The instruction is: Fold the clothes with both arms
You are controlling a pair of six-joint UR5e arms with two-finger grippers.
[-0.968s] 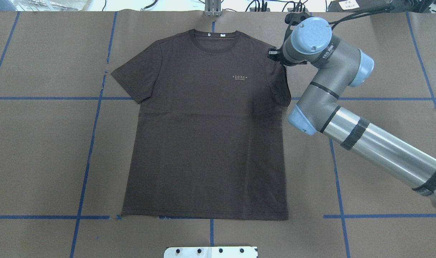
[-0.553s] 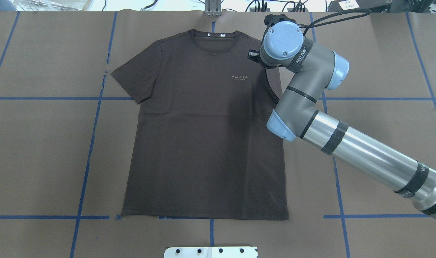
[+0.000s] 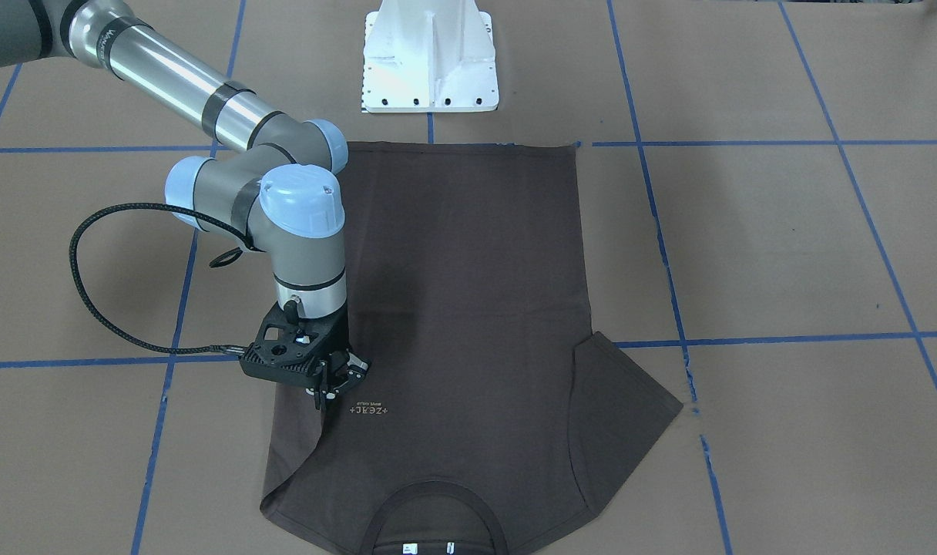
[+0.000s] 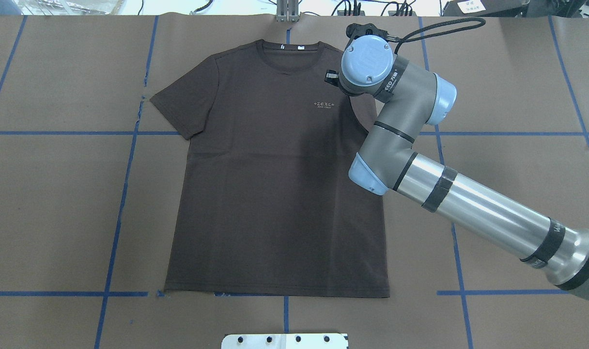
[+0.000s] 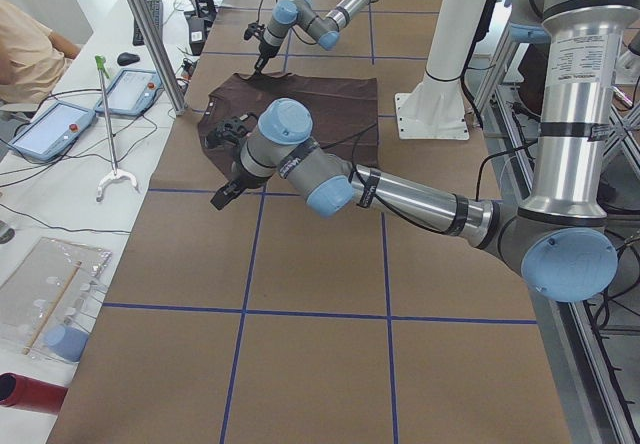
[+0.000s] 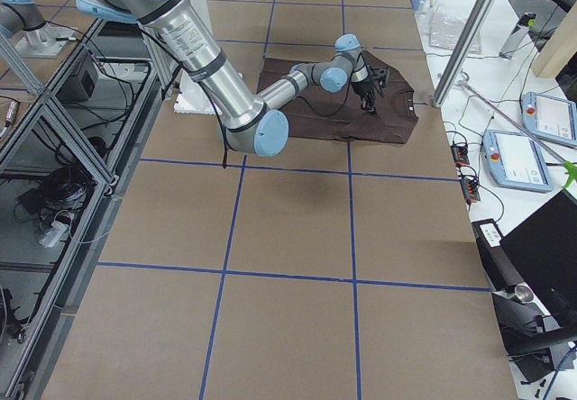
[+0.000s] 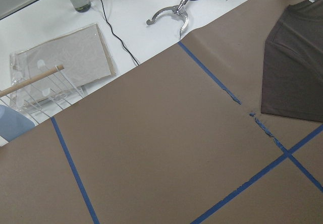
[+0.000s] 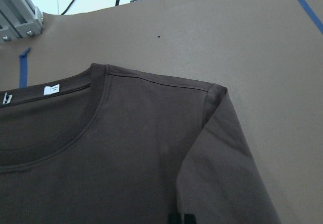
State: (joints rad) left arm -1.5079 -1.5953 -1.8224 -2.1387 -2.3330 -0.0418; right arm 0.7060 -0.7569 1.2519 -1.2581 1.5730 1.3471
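— Since you can't see my screens, what do you want first?

— Where's the shirt?

— I've got the T-shirt (image 4: 275,203) face up on the brown paper table (image 4: 57,203), hem toward the white pedestal base (image 3: 430,54). The collar (image 3: 438,490) and white neck tags (image 4: 300,47) are at the far end. The body lies flat.

— And the claws?

— The right gripper (image 3: 331,389) is drawn in narrow, pinching the edge of the sleeve (image 8: 222,168) on its side. That sleeve is turned in over the chest. Its fabric rises from the table up to the fingertips (image 8: 175,219), just beside the pale chest lettering (image 4: 324,104). The other sleeve (image 4: 185,109) lies spread flat on the paper.

— Left side?

— The left gripper (image 5: 225,194) hangs over bare paper off the shirt's side, apart from the cloth. I only catch it in the side camera, but it's wide open. Its wrist camera shows paper, blue tape lines (image 7: 207,71) and a corner of the shirt at the frame's edge.
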